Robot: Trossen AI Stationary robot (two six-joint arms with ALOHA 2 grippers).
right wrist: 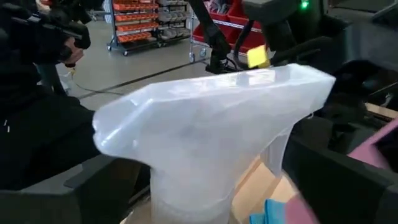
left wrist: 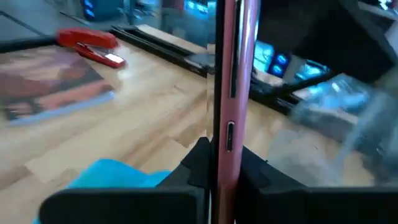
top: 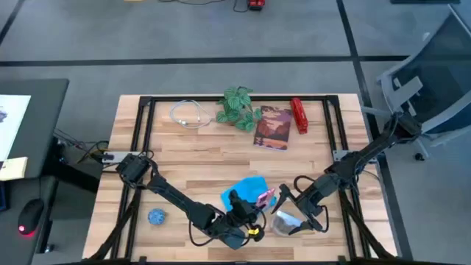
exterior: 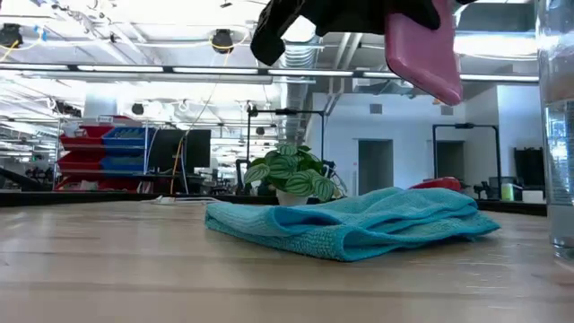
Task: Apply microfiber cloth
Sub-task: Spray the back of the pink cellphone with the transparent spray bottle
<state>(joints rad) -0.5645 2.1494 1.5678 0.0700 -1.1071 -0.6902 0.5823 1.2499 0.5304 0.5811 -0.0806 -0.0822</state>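
Our left gripper (top: 254,205) is clamped on a pink phone (top: 264,197), holding it edge-up above the table (top: 191,158) near the front edge; in the left wrist view the phone (left wrist: 227,93) stands upright between our two dark fingers (left wrist: 198,163). In the low view it (exterior: 423,49) hangs in the air, clear of the wood, above the right part of the cloth. The microfiber cloth (top: 245,191) lies crumpled and loosely folded on the table just behind and beside the phone; we see it flat on the boards in the low view (exterior: 359,222).

Our right gripper (top: 296,213) sits to the right of the phone, open around a clear spray bottle (top: 285,221); its white trigger head (right wrist: 211,124) fills the right wrist view.

Further back on the table we see a potted plant (top: 238,107), a book (top: 272,127), a red stapler (top: 299,115) and a coiled white cable (top: 188,115). A small blue ball (top: 156,216) rests near the front left.
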